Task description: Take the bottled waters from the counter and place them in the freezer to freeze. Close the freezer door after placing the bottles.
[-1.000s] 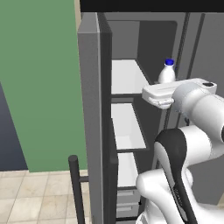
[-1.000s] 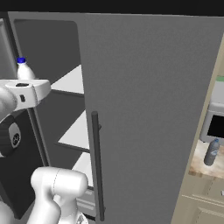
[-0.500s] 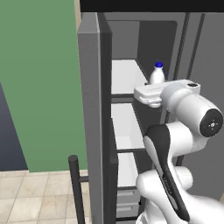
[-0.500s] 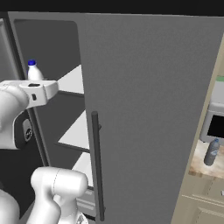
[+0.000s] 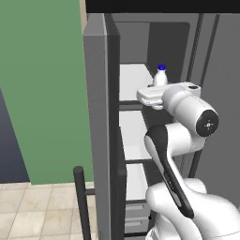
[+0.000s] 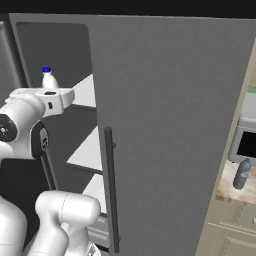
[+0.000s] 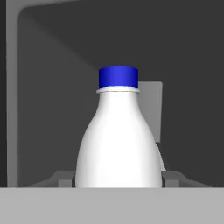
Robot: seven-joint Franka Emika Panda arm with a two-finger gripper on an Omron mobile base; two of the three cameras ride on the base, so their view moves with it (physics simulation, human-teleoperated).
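Note:
My gripper (image 5: 158, 93) is shut on a white bottled water (image 5: 161, 75) with a blue cap, holding it upright at the open freezer (image 5: 135, 43) in front of the top white shelf (image 5: 132, 80). The hand hides the bottle's lower part, so contact with the shelf cannot be judged. In the hand view the bottle (image 7: 119, 140) stands between the fingertips (image 7: 64, 179) against the dark back wall. From the right the same bottle (image 6: 48, 79) pokes up above the gripper (image 6: 59, 97). A second, translucent grey bottle (image 6: 242, 174) stands on the counter (image 6: 236, 191) at the far right. The freezer door (image 5: 96, 122) is swung open at left.
The closed plain grey fridge door (image 6: 165, 125) with its dark bar handle (image 6: 110, 190) borders the freezer on the right. Lower white shelves (image 5: 133, 140) and grey drawers (image 5: 136, 211) sit below the hand. A green wall (image 5: 42, 84) lies left of the open door.
The arm has carried the bottle closer to the freezer, toward the top shelf. The grip has not changed, and the bottle on the counter has not moved.

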